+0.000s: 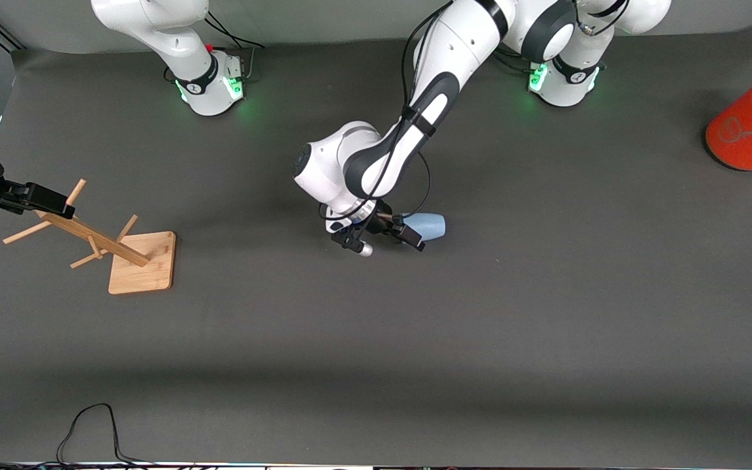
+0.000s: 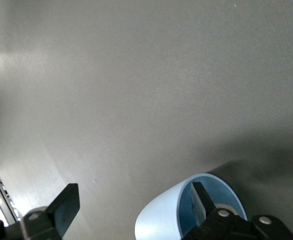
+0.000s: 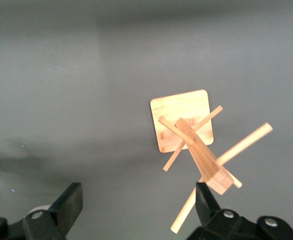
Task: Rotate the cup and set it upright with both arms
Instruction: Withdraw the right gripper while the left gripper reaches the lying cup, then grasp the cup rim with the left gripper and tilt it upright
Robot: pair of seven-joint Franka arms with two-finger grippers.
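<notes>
The pale-blue cup (image 1: 429,226) lies on its side on the dark mat near the table's middle. My left gripper (image 1: 384,239) is low at the cup's mouth and open. In the left wrist view, one finger (image 2: 200,197) sits inside the rim of the cup (image 2: 161,217), and the other finger (image 2: 66,206) stands wide apart over bare mat. The midpoint of the left gripper (image 2: 134,202) is beside the cup's wall. My right gripper (image 1: 56,203) is open and empty, up in the air over the top of the wooden peg rack (image 1: 98,238). The right wrist view shows this gripper (image 3: 139,202) above the rack (image 3: 201,155).
The rack's square wooden base (image 1: 142,262) stands toward the right arm's end of the table. A large orange canister (image 1: 751,130) with a grey lid stands at the left arm's end. A black cable (image 1: 89,431) loops at the table edge nearest the front camera.
</notes>
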